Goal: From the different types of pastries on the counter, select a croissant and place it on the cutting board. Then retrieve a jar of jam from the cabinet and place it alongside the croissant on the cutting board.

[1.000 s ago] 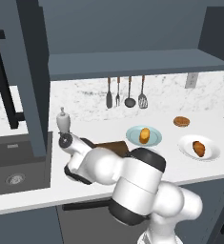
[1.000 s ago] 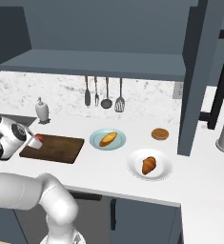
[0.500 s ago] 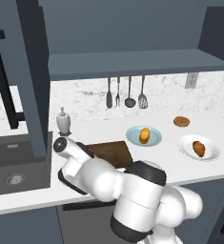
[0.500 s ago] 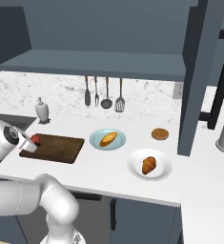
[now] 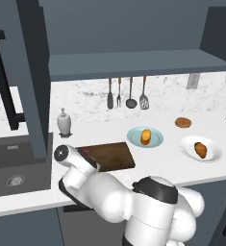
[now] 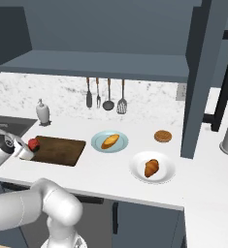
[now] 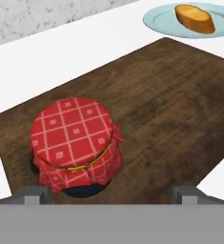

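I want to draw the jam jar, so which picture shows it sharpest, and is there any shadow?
The hand view shows the jar of jam biggest, its checked cloth crisp, with a dark shadow at its base on the cutting board; the right base view shows it tiny.

I see the jar of jam (image 7: 75,145) standing on the cutting board's (image 7: 170,109) left end, a plated bun (image 6: 109,141) just right of the board, and the croissant (image 6: 151,168) on its plate farther right, nearer the counter (image 6: 110,174) edge.
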Motion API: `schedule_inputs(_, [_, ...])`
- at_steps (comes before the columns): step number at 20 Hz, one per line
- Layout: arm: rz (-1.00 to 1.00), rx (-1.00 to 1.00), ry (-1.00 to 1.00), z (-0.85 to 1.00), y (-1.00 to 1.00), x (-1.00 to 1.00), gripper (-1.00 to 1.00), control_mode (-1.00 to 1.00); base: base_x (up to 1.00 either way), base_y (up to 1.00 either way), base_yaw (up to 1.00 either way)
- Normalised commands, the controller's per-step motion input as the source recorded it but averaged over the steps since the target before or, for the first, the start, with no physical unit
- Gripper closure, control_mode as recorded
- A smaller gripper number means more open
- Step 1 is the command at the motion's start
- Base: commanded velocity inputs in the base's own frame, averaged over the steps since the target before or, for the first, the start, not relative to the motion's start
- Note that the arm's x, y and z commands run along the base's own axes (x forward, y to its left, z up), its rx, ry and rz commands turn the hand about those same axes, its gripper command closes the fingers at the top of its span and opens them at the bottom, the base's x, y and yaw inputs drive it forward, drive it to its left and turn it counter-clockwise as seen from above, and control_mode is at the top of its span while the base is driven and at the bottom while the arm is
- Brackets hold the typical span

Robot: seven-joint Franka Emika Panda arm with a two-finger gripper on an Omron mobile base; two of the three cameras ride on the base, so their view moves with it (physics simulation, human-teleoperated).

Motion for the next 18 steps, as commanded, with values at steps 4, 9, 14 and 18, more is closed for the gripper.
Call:
schedule_inputs(4, [0.00, 0.11, 0.16, 0.35, -0.21, 0.00, -1.00, -1.00, 0.00, 0.00, 0.00])
schedule_inputs(9, [0.08, 0.18, 0.20, 0.50, -0.80, 0.00, -1.00, -1.00, 0.00, 0.00, 0.00])
schedule_inputs(14, [0.07, 0.20, 0.19, 0.22, -0.83, 0.00, -1.00, -1.00, 0.00, 0.00, 0.00])
schedule_inputs(18, [0.02, 0.05, 0.09, -0.07, -0.23, 0.06, -1.00, -1.00, 0.00, 0.00, 0.00])
